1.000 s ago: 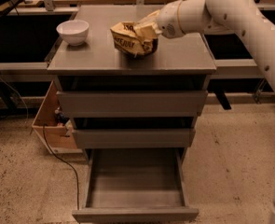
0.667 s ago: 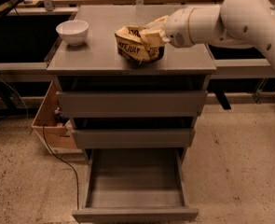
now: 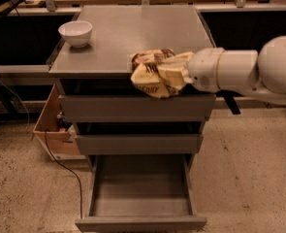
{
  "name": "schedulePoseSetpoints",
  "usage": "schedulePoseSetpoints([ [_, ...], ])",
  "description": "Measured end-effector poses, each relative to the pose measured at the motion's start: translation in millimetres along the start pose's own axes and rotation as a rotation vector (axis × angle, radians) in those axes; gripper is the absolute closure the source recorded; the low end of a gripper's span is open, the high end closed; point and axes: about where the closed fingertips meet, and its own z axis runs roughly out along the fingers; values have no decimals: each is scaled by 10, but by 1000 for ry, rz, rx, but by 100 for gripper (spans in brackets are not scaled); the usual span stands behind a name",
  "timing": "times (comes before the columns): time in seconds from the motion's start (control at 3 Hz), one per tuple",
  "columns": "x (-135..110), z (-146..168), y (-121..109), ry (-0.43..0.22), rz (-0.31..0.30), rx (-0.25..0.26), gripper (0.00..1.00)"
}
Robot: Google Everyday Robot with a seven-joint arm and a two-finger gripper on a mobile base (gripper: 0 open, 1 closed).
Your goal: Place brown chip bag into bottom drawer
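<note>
The crinkled brown chip bag point(image 3: 151, 79), clamped in the hand point(image 3: 179, 74), hangs past the tabletop point(image 3: 133, 33) front edge; the bottom drawer point(image 3: 140, 193) stands open below.

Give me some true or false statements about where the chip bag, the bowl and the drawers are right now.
1. The brown chip bag lies inside the bottom drawer. False: the gripper holds it at the front edge of the cabinet top, above the drawers.
2. The bottom drawer is pulled out and nothing is in its tray. True.
3. The white bowl stands on the cabinet top, near its left edge in the camera view. True.
4. The white bowl touches the brown chip bag. False: they are well apart.
</note>
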Motion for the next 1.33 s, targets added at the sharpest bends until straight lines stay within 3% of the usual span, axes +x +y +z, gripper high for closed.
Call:
schedulePoseSetpoints([
  [0.33, 270, -233, 53, 27, 38, 24, 100],
  [0.67, 265, -233, 51, 26, 37, 24, 100],
  [1.33, 765, -422, 419, 46, 157, -36, 100],
])
